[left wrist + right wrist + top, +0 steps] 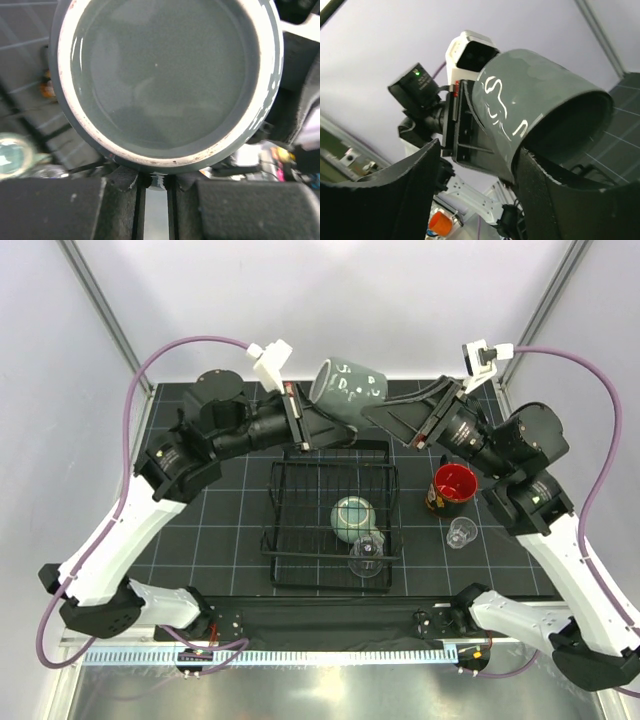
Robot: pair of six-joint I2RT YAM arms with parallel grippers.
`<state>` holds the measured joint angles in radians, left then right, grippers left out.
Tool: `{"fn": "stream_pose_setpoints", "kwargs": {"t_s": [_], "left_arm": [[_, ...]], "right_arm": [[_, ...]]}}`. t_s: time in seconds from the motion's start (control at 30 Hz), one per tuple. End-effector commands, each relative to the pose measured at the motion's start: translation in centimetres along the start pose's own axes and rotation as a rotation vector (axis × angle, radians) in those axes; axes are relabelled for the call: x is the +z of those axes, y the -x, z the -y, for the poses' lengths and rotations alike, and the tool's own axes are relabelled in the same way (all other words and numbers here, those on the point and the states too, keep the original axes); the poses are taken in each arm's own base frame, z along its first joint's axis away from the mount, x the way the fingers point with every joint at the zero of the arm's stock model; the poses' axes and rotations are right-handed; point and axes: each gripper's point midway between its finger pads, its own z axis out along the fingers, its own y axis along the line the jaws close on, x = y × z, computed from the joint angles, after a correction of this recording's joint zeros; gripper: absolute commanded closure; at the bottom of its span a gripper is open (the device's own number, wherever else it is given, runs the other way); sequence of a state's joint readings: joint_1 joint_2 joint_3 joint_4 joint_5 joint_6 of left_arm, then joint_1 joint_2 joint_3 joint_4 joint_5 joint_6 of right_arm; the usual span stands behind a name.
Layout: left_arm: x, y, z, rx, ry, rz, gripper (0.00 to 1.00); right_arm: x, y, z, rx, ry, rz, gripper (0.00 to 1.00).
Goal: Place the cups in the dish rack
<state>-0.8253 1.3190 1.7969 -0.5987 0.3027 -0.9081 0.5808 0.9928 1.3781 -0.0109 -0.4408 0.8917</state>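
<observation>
Left end effector clenched on dark grey-green mug raised near dish rack — right end effector, spread wide at its mouth, should grip before left releases

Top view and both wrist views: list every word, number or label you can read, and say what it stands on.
Nothing reads as text.
White scrawl on the dark grey-green mug: loose strokes, no clear letters.
Print on the red-inside cup: too small to read.
</observation>
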Motion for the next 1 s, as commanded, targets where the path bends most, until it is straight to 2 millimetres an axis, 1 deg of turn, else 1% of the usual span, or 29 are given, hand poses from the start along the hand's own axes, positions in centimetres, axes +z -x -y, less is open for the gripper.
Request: {"fn": "stream_pose_setpoints", "kwargs": {"t_s": [0.0, 0.03, 0.07, 0.1, 0.13, 0.17, 0.2, 0.23, 0.27, 0.3, 0.33, 0.37, 0.4, 0.43, 0.47, 0.5, 0.53, 0.57, 0.6, 0.63, 0.7, 0.73, 0.77, 0.87, 0.9, 0.93, 0.97], "left_arm": [[-4.5, 3.9, 0.5, 0.132, 0.029, 0.143, 1.0], [-4.9, 4.3, -0.1, 0.14, 0.046, 0.152, 1.0], [-5.5, 5.2, -1.3, 0.16, 0.085, 0.177, 1.0], [-5.9, 5.6, -2.2, 0.168, 0.112, 0.185, 1.0], [-6.4, 5.5, -3.1, 0.174, 0.14, 0.179, 1.0], [-6.9, 6.3, -4.5, 0.179, 0.18, 0.196, 1.0], [-7.2, 6.6, -5.5, 0.214, 0.218, 0.198, 1.0], [-7.7, 6.9, -7.7, 0.219, 0.305, 0.206, 1.0], [-8.1, 7.2, -8.9, 0.236, 0.353, 0.215, 1.0], [-8.6, 7.6, -10.1, 0.292, 0.406, 0.221, 1.0], [-9.4, 7.9, -11.2, 0.317, 0.463, 0.241, 1.0], [-10.3, 8.7, -14.1, 0.331, 0.587, 0.286, 1.0], [-11.2, 9.2, -15.8, 0.341, 0.666, 0.316, 1.0], [-11.7, 9.5, -17.0, 0.366, 0.714, 0.322, 1.0], [-12.4, 9.9, -19.4, 0.36, 0.792, 0.336, 1.0], [-12.6, 10.0, -20.7, 0.361, 0.826, 0.336, 1.0], [-13.2, 10.2, -22.3, 0.364, 0.869, 0.333, 1.0], [-12.9, 9.1, -24.8, 0.35, 0.904, 0.291, 1.0], [-12.9, 9.5, -25.8, 0.361, 0.92, 0.298, 1.0], [-13.3, 9.4, -27.4, 0.36, 0.958, 0.285, 1.0], [-13.1, 8.8, -30.2, 0.346, 0.988, 0.247, 1.0], [-13.3, 8.9, -31.2, 0.34, 0.999, 0.244, 1.0], [-12.4, 8.7, -32.4, 0.356, 0.964, 0.219, 1.0], [-9.9, 8.0, -33.1, 0.442, 0.837, 0.142, 1.0], [-9.0, 7.8, -33.6, 0.456, 0.8, 0.114, 1.0], [-7.4, 7.2, -33.2, 0.48, 0.702, 0.085, 1.0], [-6.7, 6.8, -33.1, 0.5, 0.654, 0.057, 1.0]], "right_arm": [[-2.0, 1.2, -0.4, -0.08, -0.109, 0.02, 0.35], [-2.3, 1.4, 0.4, -0.083, -0.16, 0.031, 0.34], [-2.6, 1.4, 0.8, -0.11, -0.188, 0.025, 0.34], [-3.1, 1.9, 0.7, -0.124, -0.213, 0.037, 0.33], [-3.9, 1.3, 1.7, -0.122, -0.276, 0.01, 0.33], [-4.4, 1.6, 2.6, -0.149, -0.33, 0.021, 0.33], [-5.4, 1.4, 2.8, -0.158, -0.371, 0.005, 0.33], [-5.9, 1.3, 3.0, -0.166, -0.396, -0.003, 0.32], [-6.4, 1.4, 3.4, -0.192, -0.427, -0.002, 0.32], [-7.4, 1.3, 3.2, -0.196, -0.453, -0.018, 0.32], [-7.8, 1.2, 3.3, -0.204, -0.468, -0.023, 0.32], [-8.3, 1.2, 3.2, -0.21, -0.478, -0.028, 0.32], [-9.0, 1.2, 3.3, -0.222, -0.505, -0.036, 0.32], [-9.6, 1.2, 3.1, -0.229, -0.512, -0.034, 0.32], [-10.0, 1.2, 3.1, -0.231, -0.523, -0.036, 0.31], [-10.6, 1.1, 3.4, -0.233, -0.551, -0.04, 0.3], [-11.0, 1.1, 3.3, -0.235, -0.558, -0.039, 0.3], [-11.3, 1.0, 3.3, -0.233, -0.566, -0.039, 0.3], [-11.8, 0.8, 3.6, -0.228, -0.586, -0.047, 0.3], [-12.0, 0.7, 3.5, -0.22, -0.592, -0.048, 0.3], [-12.8, 0.6, 3.0, -0.21, -0.598, -0.057, 0.3], [-13.0, 0.5, 2.8, -0.208, -0.595, -0.063, 0.3], [-13.7, 0.4, 2.7, -0.209, -0.61, -0.064, 0.3], [-15.0, 0.1, 2.8, -0.216, -0.646, -0.077, 0.3], [-15.6, -0.2, 2.8, -0.213, -0.657, -0.094, 0.3], [-15.9, -0.4, 2.8, -0.212, -0.664, -0.1, 0.3], [-16.1, -0.4, 2.7, -0.212, -0.668, -0.105, 0.3]]}}
